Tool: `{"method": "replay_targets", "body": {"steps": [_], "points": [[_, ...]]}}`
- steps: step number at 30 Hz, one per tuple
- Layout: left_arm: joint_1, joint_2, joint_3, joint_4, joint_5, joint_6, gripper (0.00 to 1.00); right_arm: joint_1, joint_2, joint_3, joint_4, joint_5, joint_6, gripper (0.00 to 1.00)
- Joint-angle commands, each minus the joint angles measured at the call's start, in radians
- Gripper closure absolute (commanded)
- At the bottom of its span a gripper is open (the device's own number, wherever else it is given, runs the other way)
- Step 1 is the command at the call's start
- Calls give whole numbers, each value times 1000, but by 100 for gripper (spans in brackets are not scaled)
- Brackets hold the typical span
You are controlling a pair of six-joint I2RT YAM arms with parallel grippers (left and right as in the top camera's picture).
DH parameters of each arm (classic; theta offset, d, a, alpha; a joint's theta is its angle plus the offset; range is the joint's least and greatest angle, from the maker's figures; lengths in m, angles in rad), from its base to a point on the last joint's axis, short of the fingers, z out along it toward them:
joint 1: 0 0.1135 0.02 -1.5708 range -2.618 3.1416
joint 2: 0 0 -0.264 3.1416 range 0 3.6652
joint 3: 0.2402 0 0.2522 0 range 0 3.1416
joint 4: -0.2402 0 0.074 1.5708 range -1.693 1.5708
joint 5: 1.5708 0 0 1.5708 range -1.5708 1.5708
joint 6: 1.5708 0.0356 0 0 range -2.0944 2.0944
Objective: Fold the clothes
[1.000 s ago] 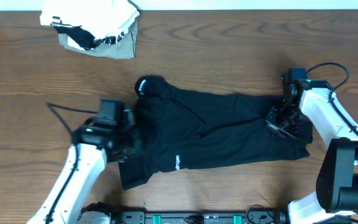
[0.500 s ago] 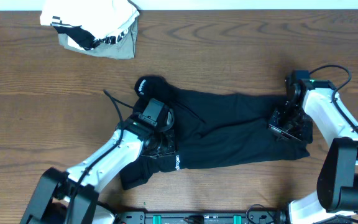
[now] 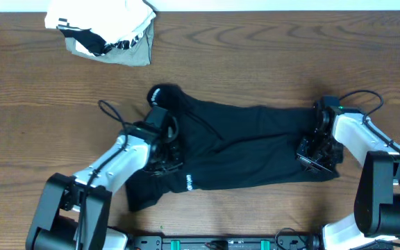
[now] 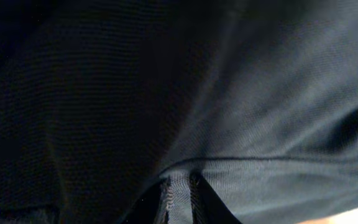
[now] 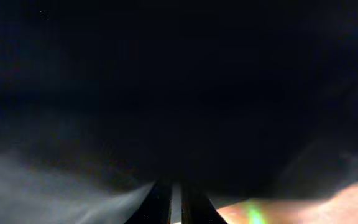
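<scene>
Black garment spread across table, left gripper pinching its 9 o'clock end, right gripper clamped on its 3 o'clock end, white clothes at 11 o'clock

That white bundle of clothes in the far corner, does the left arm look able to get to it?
Probably not straight away. The left hand looks pinched onto the black garment, so it must let go first. Bare table lies between it and the white bundle, though the reach looks long.

Rumpled black garment, spread out lengthwise
</scene>
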Motion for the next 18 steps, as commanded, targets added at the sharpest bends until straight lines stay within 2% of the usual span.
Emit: {"method": "replay_targets", "body": {"steps": [1,9,18], "points": [[70,16,2,-39,-80,67,85,-13,4,-5,19,7,12,92],[165,16,1,-75,-103,126,85,-48,4,-5,53,23,11,89],[186,16,1,-103,-123,164,85,-66,4,-2,52,37,11,90]]}}
